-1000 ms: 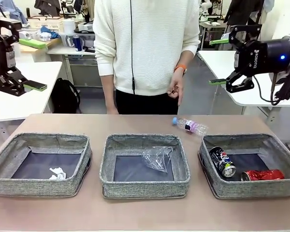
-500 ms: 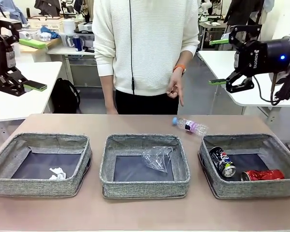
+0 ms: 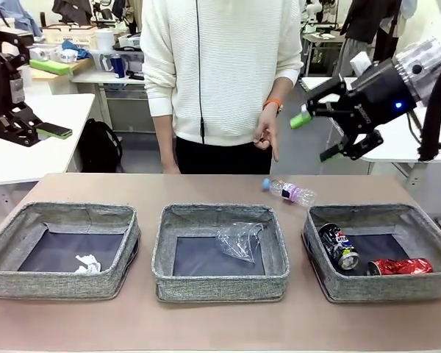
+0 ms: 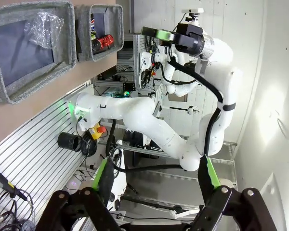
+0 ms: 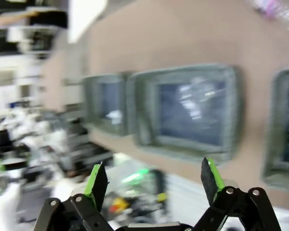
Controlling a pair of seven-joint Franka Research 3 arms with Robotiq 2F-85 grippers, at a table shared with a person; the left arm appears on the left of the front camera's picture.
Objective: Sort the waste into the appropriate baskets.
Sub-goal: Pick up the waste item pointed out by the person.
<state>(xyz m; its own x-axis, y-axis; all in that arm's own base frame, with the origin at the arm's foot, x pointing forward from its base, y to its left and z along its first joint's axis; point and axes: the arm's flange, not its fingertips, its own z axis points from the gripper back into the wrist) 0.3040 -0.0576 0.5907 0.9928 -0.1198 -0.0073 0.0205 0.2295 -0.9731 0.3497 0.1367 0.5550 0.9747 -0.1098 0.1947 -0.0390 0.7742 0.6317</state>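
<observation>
The brown worktop (image 3: pixel 220 323) is carrying three grey woven baskets in one row, and a person in a white sweater (image 3: pixel 220 66) is standing at its far side with one hand (image 3: pixel 267 140) hanging just above the far edge, a finger pointing down. The left basket (image 3: pixel 7 276) is holding the white paper wad (image 3: pixel 86 265) near its front wall. The middle basket (image 3: pixel 220 283) is holding the clear plastic bag (image 3: pixel 239 240), which is lying crumpled toward its right side. The right basket (image 3: pixel 338 287) is holding two cans: the dark blue-black can (image 3: pixel 338 245) is lying at the left, and the red drink can (image 3: pixel 399 266) is lying on its side just beside it toward the front. The small clear bottle (image 3: pixel 289 191) with the blue cap and purple label is lying on the bare worktop, just behind the right basket. The right gripper (image 3: pixel 325 134) is hanging in the air above the right side of the worktop, apart from everything, with its green-padded fingers spread wide and holding nothing. The left gripper (image 4: pixel 156 180) is also standing open and empty, well away from the baskets.
</observation>
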